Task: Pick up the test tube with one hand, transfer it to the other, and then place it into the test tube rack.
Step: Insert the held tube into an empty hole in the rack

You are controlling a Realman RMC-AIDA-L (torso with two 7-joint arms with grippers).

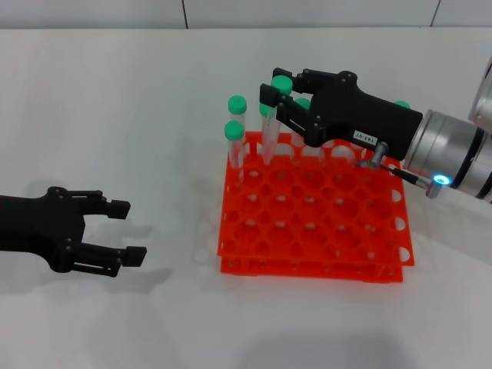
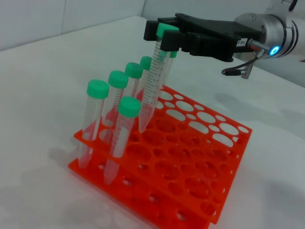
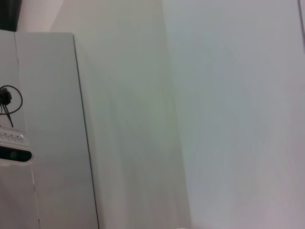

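My right claw (image 1: 270,98) grips the tube (image 2: 151,86), its tip still above the holes of the rack (image 1: 311,231); lowering and release remain. My left claw (image 1: 123,229) gapes empty above the tabletop (image 1: 115,115)

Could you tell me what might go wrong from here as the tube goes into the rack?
1. The test tube hangs tilted in the right gripper, its tip at the test tube rack; it could catch a hole's rim rather than seat.
2. Neighbouring tubes stand close, so the fingers might knock them.
The left gripper sits open, away above the table.
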